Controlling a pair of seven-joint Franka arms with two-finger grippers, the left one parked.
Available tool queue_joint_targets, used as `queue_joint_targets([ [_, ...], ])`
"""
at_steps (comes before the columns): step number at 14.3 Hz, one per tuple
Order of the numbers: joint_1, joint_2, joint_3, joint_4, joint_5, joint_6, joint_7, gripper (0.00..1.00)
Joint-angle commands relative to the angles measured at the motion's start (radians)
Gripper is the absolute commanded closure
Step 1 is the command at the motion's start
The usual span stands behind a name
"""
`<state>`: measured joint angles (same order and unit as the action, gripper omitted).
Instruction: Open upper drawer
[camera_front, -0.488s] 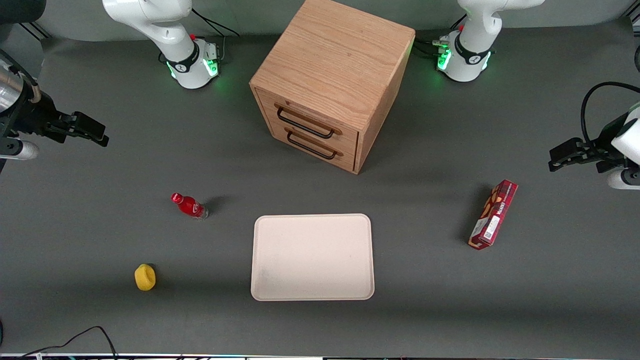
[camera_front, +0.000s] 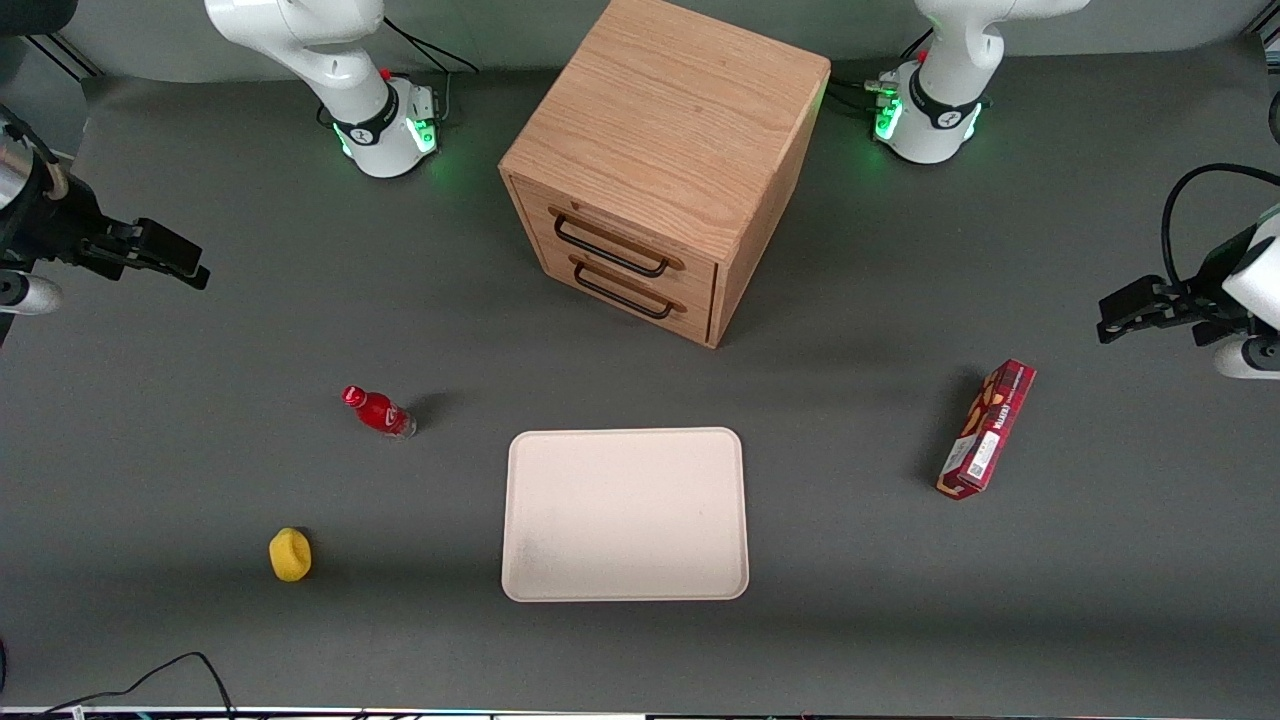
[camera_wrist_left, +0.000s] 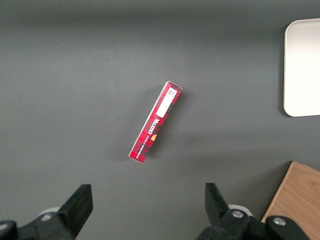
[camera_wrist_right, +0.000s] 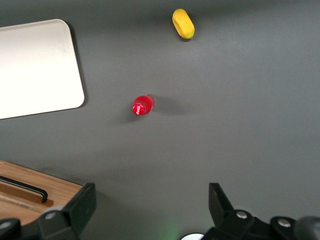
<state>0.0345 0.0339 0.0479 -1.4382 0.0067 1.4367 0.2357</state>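
I held the black two-finger gripper (camera_front: 185, 265) in the air near the working arm's end of the worktop, its fingers (camera_wrist_right: 82, 207) spread wide and holding nothing. The upper drawer (camera_front: 620, 243), the topmost light-brown oak front with a long thin black bar handle (camera_front: 610, 249), sat shut in the oak cabinet (camera_front: 665, 140) at the worktop's middle, near the robot-side edge and well apart from the gripper, toward the parked arm. The handle's long axis ran level and slantwise; the drawer front faced obliquely toward the front camera and my working arm, the nearer arm.
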Motion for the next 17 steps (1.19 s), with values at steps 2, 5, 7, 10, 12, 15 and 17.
queue_joint_targets([
  [2,0.008,0.02,0.006,0.073,0.122,-0.022,0.011,0.0],
  [5,0.08,0.027,0.027,0.079,0.212,-0.025,-0.002,0.0],
  [7,0.097,0.065,0.108,0.073,0.232,-0.018,-0.062,0.0],
  [10,0.096,0.109,0.226,0.07,0.259,0.022,-0.361,0.0],
  [12,0.096,0.144,0.289,0.068,0.259,0.022,-0.499,0.0],
  [15,0.097,0.217,0.357,0.05,0.317,0.051,-0.519,0.0],
  [17,0.1,0.279,0.415,0.044,0.343,0.095,-0.542,0.0],
])
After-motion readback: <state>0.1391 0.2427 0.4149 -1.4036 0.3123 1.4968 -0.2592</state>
